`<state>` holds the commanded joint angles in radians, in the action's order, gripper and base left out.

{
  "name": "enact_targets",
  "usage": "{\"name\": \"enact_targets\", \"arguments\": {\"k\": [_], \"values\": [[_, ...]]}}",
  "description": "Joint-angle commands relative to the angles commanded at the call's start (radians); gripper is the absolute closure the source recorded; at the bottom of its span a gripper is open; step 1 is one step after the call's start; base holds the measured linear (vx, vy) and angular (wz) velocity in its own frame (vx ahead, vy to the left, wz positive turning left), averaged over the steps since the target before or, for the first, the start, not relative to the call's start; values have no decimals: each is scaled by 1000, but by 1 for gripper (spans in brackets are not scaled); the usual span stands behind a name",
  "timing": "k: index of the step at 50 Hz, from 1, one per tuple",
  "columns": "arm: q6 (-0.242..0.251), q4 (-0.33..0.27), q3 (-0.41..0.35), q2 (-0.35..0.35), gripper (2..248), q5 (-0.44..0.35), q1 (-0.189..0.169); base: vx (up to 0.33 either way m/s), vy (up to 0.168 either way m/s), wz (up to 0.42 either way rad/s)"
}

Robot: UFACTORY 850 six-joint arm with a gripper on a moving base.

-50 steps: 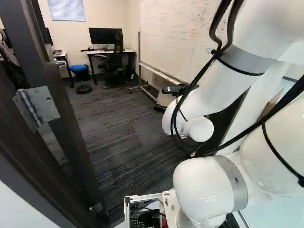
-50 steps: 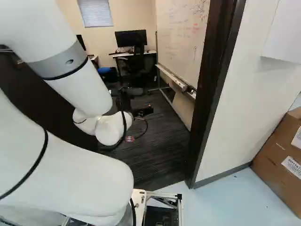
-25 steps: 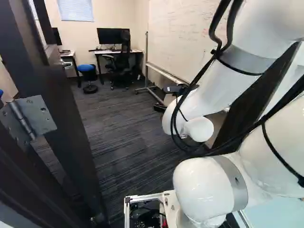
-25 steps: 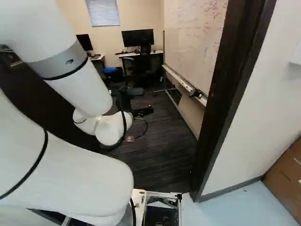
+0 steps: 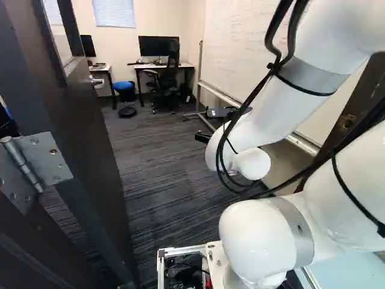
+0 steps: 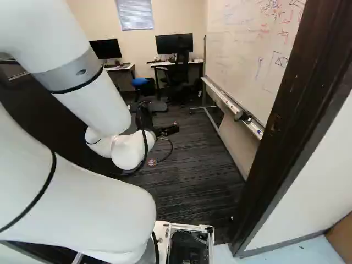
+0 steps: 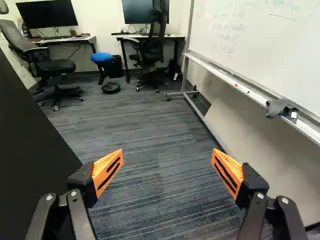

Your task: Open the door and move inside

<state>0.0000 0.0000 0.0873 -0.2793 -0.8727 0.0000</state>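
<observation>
The gripper [image 6: 168,130] shows ahead of the arm's wrist in the right base view, its fingertips unclear there. In the wrist view the gripper [image 7: 168,165] is open, its orange-padded fingers wide apart with only carpet visible between them. The dark door [image 5: 93,150] stands open at the left of the left base view, with a metal hinge [image 5: 45,158] close by and a silver handle [image 5: 96,82] farther along. The same door is a dark surface beside one finger in the wrist view. At the right of the right base view rises the dark door frame [image 6: 286,115].
Beyond the doorway lies dark carpet [image 6: 187,187]. A whiteboard on a wheeled stand [image 6: 242,60] runs along the right side. Farther back are desks with monitors [image 7: 47,14], office chairs [image 7: 55,65] and a blue stool [image 7: 102,57]. A cardboard box [image 6: 340,236] sits outside, right of the frame.
The base has moved forward and turned left; the room has shifted rightward in both base views and the right door frame looms nearer. The arm holds its pose against its lowest joint.
</observation>
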Motion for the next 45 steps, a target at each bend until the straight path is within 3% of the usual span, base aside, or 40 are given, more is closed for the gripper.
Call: {"name": "enact_targets", "arguments": {"k": [45], "values": [[0,0,0,0,3,0,0,135,3,167]]}}
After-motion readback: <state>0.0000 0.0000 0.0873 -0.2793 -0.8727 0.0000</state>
